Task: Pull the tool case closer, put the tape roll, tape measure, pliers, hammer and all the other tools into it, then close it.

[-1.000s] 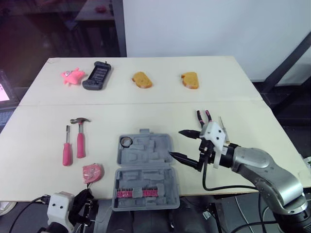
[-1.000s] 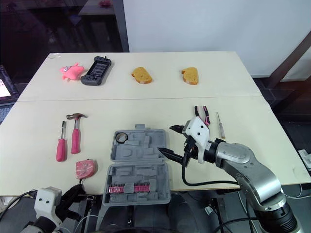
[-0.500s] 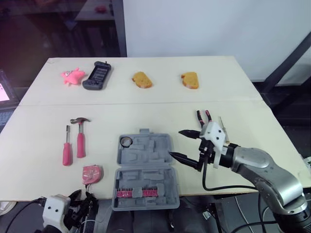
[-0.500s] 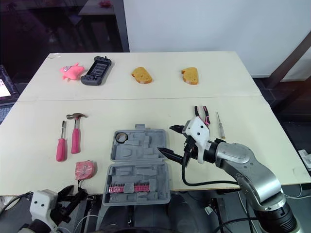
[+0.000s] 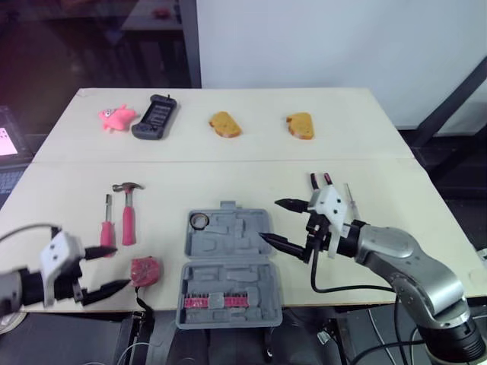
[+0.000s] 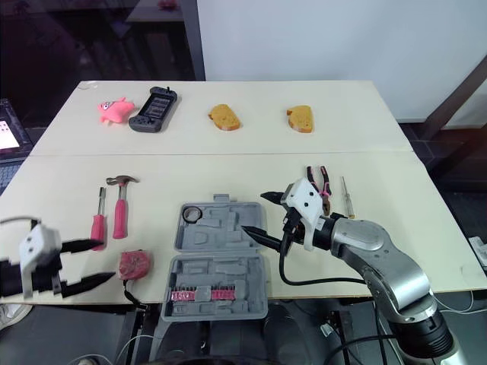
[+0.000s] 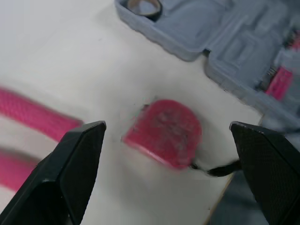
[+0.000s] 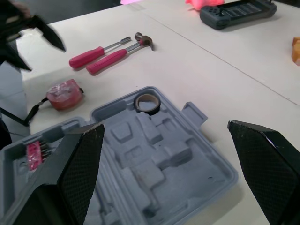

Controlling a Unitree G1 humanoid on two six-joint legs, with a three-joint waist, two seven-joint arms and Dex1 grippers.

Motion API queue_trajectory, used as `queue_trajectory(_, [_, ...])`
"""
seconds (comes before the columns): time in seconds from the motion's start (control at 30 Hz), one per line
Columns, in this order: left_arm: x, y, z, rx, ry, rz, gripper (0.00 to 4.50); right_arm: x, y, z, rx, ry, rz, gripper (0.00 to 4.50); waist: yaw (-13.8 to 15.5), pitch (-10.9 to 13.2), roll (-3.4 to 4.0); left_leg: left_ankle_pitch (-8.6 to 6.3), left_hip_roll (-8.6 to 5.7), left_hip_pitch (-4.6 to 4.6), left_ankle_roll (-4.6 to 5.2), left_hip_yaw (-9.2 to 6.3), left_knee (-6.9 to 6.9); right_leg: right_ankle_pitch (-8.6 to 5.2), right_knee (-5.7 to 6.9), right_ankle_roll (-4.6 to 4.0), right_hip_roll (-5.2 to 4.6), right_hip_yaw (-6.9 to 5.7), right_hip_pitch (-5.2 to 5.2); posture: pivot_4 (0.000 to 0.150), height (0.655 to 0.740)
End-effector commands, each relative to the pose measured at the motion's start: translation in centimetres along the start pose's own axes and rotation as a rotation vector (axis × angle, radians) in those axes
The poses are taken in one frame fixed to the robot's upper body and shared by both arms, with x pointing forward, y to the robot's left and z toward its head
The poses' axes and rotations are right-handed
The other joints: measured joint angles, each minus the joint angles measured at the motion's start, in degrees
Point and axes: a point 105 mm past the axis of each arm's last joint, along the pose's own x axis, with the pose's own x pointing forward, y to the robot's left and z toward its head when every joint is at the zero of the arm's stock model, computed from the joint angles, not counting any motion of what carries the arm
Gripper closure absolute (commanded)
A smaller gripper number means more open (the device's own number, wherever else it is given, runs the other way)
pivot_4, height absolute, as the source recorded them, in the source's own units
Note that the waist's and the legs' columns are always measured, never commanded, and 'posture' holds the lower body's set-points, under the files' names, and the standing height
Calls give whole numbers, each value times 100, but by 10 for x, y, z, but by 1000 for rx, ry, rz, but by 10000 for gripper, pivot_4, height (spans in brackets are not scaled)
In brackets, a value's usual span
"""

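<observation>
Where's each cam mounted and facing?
Left and right eye views: head, facing forward and down at the table; left hand and right hand show, open.
Left wrist view: left wrist, facing the tape measure; own two fingers show.
Right wrist view: right wrist, facing the open tool case; own fingers and the left hand show.
Shared by both wrist views: tape measure, tool case.

Grey tool case (image 5: 227, 266): open flat, lid and base both face-up, centre-front of table. Dark tape roll (image 5: 199, 221): seated in case's far-left pocket. Pink tape measure (image 5: 144, 271): on table, 9 o'clock of case, near. Pink-handled hammer (image 5: 127, 213) and screwdriver (image 5: 106, 224): side by side, 10 o'clock. Pliers (image 6: 321, 179), slim screwdriver (image 6: 346, 196): 2 o'clock.
</observation>
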Motion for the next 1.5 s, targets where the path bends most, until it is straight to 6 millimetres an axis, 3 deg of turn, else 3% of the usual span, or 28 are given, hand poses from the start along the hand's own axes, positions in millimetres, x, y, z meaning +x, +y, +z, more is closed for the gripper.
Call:
queue_trajectory(0.03, [8, 1, -9, 18, 62, -139, 201, 1, -1, 9, -39, -32, -14, 0, -22, 3, 3, 0, 0, -1, 0, 4, -3, 1, -1, 2, 0, 3, -3, 1500, 7400])
queue_trajectory(0.47, [40, -2, -24, 132, 82, -193, 201, -6, 2, 12, -48, -33, -75, 0, 15, 3, 1, -8, 10, -4, 15, 1, 7, 8, 16, 19, 9, 0, -6, 1500, 7400])
queue_trajectory(0.73, [50, -7, -48, 125, 126, -183, 201, -9, 0, 13, -51, -27, -86, 0, 21, 2, 0, -7, 9, -1, 15, 0, 10, 11, 18, 22, 8, 1, -1, 1500, 7400])
queue_trajectory(0.97, [59, -11, -53, 126, 135, -205, 201, -10, 0, 14, -50, -24, -89, 0, 51, -10, 21, -7, 8, 6, 16, 0, 14, 9, 22, 19, 7, 1, 9, 1500, 7400])
queue_trajectory(1.13, [59, -11, -53, 114, 131, -219, 15354, -10, -2, 14, -50, -22, -94, 0, 43, -15, 31, -7, 8, 6, 16, 0, 14, 10, 22, 21, 8, 1, 9, 1500, 7400])
queue_trajectory(1.37, [59, -7, -48, 131, 118, -217, 15358, -10, -3, 13, -51, -22, -103, 0, 42, -15, 31, -7, 8, 6, 16, -1, 13, 10, 23, 22, 8, 1, 9, 1500, 7400])
queue_trajectory(1.5, [57, 2, -30, 179, 80, -206, 15358, -10, -3, 14, -56, -24, -101, 0, 45, -14, 31, -7, 8, 6, 16, -1, 13, 10, 23, 21, 8, 0, 9, 1500, 7400])
